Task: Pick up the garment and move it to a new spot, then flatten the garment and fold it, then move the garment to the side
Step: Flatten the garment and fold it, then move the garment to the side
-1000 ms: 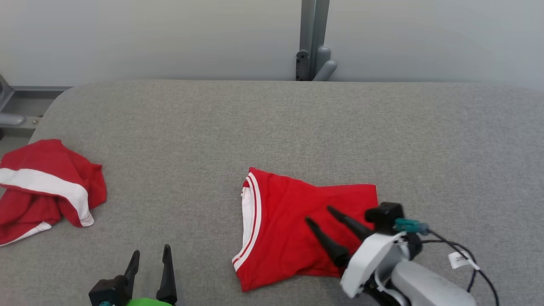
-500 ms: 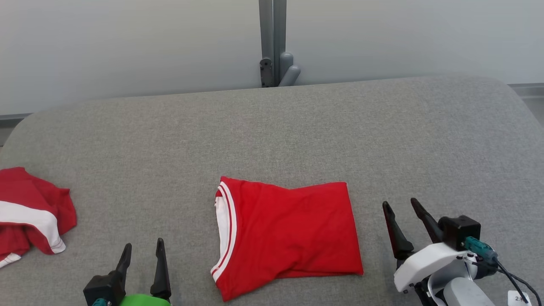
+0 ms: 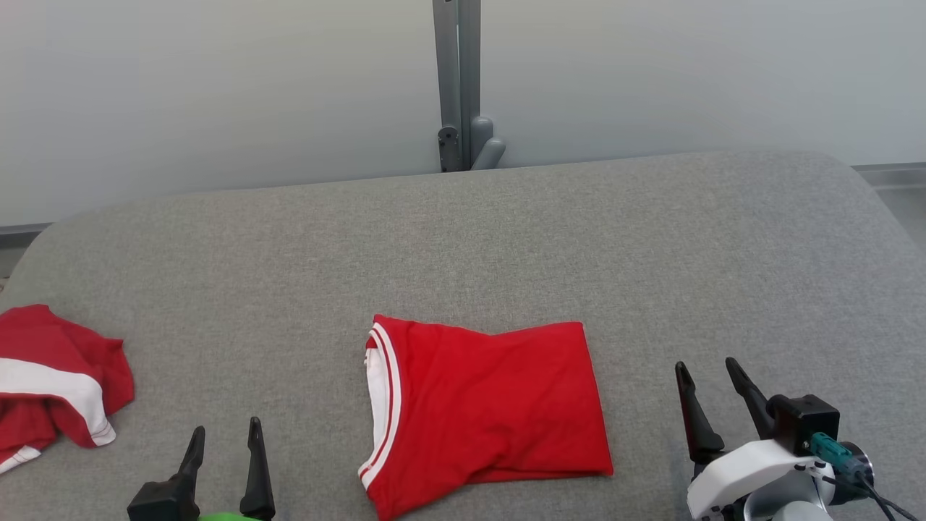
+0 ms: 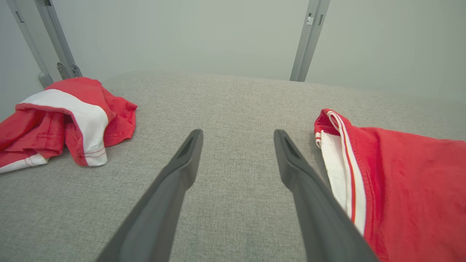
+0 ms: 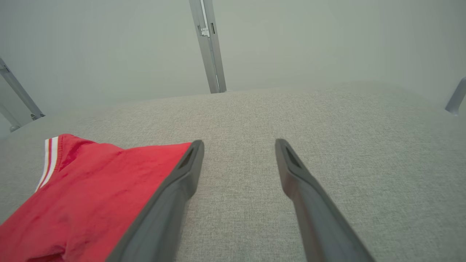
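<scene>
Nearest the camera, the left gripper [image 3: 225, 427] and right gripper [image 3: 705, 364] are hanging over the grey table [image 3: 506, 239], both with jaws standing wide apart and gripping nothing. They are flanking the folded red garment [image 3: 485, 409], which is lying flat between them near the front edge. The fold looks done, so moving it aside is calling for both grippers pinching all layers at opposite ends and lifting level together, keeping the fold from slipping open. Farther left, a crumpled red-and-white garment [image 3: 54, 383] is lying well apart, and a grey post [image 3: 457, 79] is rising behind the table.
</scene>
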Available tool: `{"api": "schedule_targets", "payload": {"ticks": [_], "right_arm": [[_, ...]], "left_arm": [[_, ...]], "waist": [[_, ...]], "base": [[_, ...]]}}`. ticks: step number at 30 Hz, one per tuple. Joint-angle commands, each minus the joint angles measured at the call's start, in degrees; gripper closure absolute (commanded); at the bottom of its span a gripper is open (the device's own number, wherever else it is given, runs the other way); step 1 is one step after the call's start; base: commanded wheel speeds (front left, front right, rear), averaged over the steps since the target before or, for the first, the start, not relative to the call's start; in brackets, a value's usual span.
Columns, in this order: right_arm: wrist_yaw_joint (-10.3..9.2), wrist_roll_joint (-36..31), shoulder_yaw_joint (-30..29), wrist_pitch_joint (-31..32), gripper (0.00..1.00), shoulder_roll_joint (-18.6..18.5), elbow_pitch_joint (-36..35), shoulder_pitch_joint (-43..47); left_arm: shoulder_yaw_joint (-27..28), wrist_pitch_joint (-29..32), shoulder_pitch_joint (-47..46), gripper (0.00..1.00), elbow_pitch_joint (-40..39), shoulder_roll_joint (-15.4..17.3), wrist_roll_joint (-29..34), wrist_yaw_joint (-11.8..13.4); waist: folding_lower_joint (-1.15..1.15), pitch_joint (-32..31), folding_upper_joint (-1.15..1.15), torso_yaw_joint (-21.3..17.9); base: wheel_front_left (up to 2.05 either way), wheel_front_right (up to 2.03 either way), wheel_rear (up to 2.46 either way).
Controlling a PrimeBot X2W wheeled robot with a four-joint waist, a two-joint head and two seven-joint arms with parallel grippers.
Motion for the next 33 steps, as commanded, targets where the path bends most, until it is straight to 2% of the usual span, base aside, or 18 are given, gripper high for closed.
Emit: {"api": "schedule_targets", "payload": {"ticks": [1,11,23,33], "right_arm": [[-0.03,-0.3,-0.4,-0.2,0.00,0.2,-0.4,0.8],[-0.03,-0.2,-1.0,-0.2,0.00,0.8,-1.0,2.7],[-0.03,0.4,-0.8,-0.2,0.00,0.9,-1.0,3.0],[-0.03,2.0,0.7,-0.2,0.00,1.0,0.2,1.2]], "left_arm": [[0.5,0.0,1.0,0.00,-0.1,0.2,0.3,-0.2],[1.4,0.0,2.1,0.00,-0.7,0.2,1.0,-1.2],[-0.1,0.0,2.3,0.00,-0.7,0.2,1.0,-1.0],[-2.5,0.0,1.0,0.00,-0.6,0.2,-0.3,-0.5]], "waist": [[0.00,-0.5,0.00,-0.1],[0.00,-1.0,0.00,-0.4],[0.00,-0.5,0.00,-0.1],[0.00,2.6,0.00,2.3]], "base": [[0.00,0.00,0.00],[0.00,0.00,0.00],[0.00,0.00,0.00],[0.00,0.00,0.00]]}}
